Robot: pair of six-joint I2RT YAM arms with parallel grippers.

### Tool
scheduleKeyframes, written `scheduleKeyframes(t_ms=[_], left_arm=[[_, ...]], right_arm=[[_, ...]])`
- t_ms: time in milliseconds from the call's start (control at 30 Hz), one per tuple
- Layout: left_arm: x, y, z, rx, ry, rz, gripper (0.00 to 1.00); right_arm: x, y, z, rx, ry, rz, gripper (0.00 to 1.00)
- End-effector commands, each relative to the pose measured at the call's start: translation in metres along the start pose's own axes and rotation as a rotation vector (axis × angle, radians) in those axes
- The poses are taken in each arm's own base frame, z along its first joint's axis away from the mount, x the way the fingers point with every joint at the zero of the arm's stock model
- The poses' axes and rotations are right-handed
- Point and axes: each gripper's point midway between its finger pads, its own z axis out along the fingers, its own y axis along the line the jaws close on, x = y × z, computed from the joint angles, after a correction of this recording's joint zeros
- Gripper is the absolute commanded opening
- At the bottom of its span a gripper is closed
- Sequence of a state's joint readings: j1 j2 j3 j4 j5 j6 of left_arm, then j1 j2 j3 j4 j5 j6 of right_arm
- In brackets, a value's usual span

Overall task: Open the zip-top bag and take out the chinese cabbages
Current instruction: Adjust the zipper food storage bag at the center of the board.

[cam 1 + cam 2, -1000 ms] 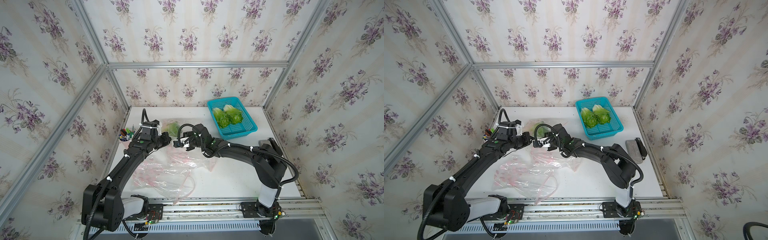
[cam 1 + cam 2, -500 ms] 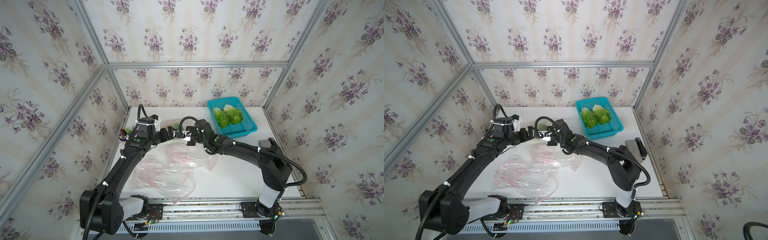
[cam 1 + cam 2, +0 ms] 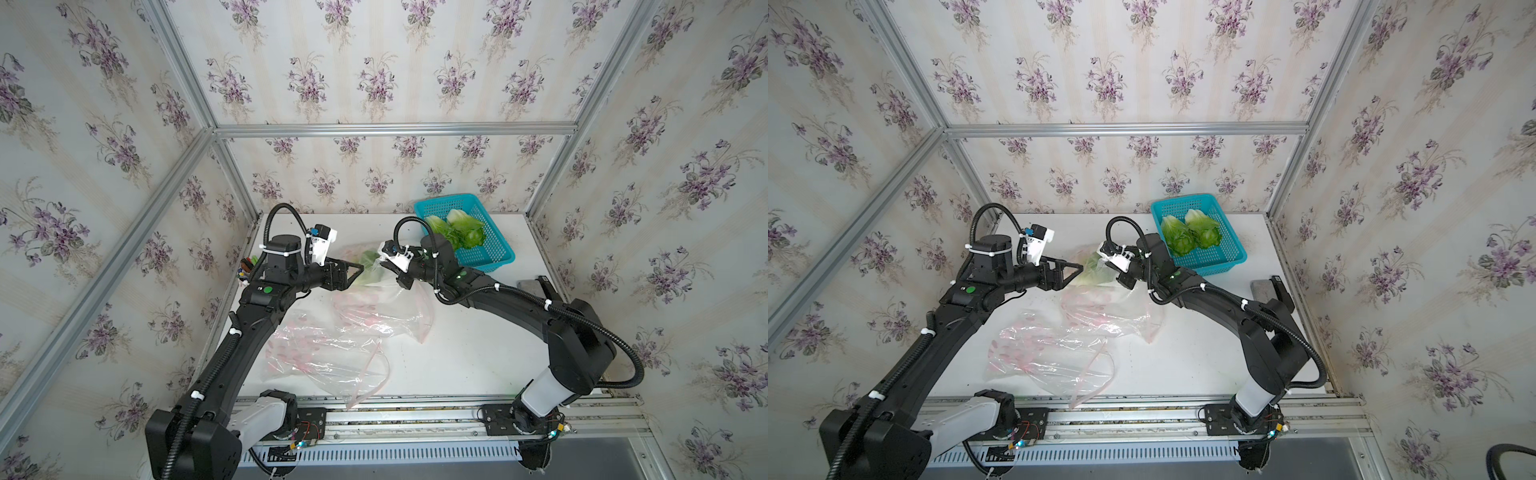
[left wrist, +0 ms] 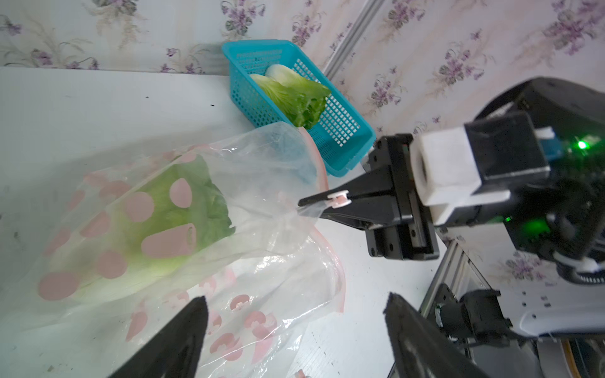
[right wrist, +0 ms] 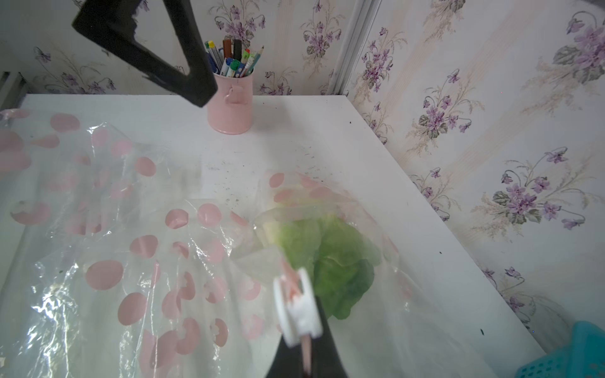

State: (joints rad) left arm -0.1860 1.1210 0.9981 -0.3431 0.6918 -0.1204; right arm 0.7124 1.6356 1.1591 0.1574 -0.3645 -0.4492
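1. Since a second ago, my left gripper has let go of the bag and backed off. Its jaws are now spread with nothing between them. My right gripper has lifted the bag's rim up off the table.
2. The right one is clamped tight on the bag's pink zip edge.
3. One cabbage sits inside the bag, leafy end toward the mouth. Two more cabbages lie in the basket at the back.
4. Handling guess: it's light and soft, the leaves bruise and tear easily, and the film is slippery. I'd reach in through the mouth and take it around the firmer middle, not by the frilly tips.
5. The left wrist view shows the pinch and what looks like a gaping mouth. The top views only give a green smudge between my grippers. The right wrist view shows the pen cup whole, while from above it's mostly hidden behind my left arm.
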Motion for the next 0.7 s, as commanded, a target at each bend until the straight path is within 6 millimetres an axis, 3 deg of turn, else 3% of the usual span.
scheduleKeyframes(t_ms=[0, 67, 133, 200, 333, 567, 600, 667], left_arm=[[0.000, -0.033, 0.000, 0.145, -0.011, 0.185, 0.62], [0.007, -0.040, 0.002, 0.138, -0.006, 0.261, 0.58], [0.014, -0.046, 0.004, 0.122, -0.003, 0.349, 0.66], [0.014, -0.050, 0.004, 0.128, -0.005, 0.369, 0.82], [0.018, -0.060, 0.007, 0.186, 0.007, 0.435, 0.85], [0.005, -0.051, 0.014, 0.134, -0.001, 0.569, 0.71], [0.003, -0.050, 0.014, 0.129, -0.003, 0.586, 0.65], [-0.003, -0.047, 0.018, 0.119, -0.002, 0.620, 0.43]], right_arm=[[-0.015, 0.007, -0.004, -0.068, -0.044, 0.039, 0.00], [-0.018, 0.009, -0.006, -0.084, -0.046, 0.038, 0.00], [-0.021, 0.010, -0.008, -0.092, -0.053, 0.036, 0.00], [-0.024, 0.013, -0.011, -0.108, -0.055, 0.035, 0.00], [-0.026, 0.017, -0.016, -0.127, -0.057, 0.047, 0.00], [-0.025, 0.023, -0.020, -0.152, -0.047, 0.035, 0.00], [-0.025, 0.024, -0.021, -0.155, -0.046, 0.034, 0.00], [-0.024, 0.026, -0.022, -0.164, -0.044, 0.025, 0.00]])
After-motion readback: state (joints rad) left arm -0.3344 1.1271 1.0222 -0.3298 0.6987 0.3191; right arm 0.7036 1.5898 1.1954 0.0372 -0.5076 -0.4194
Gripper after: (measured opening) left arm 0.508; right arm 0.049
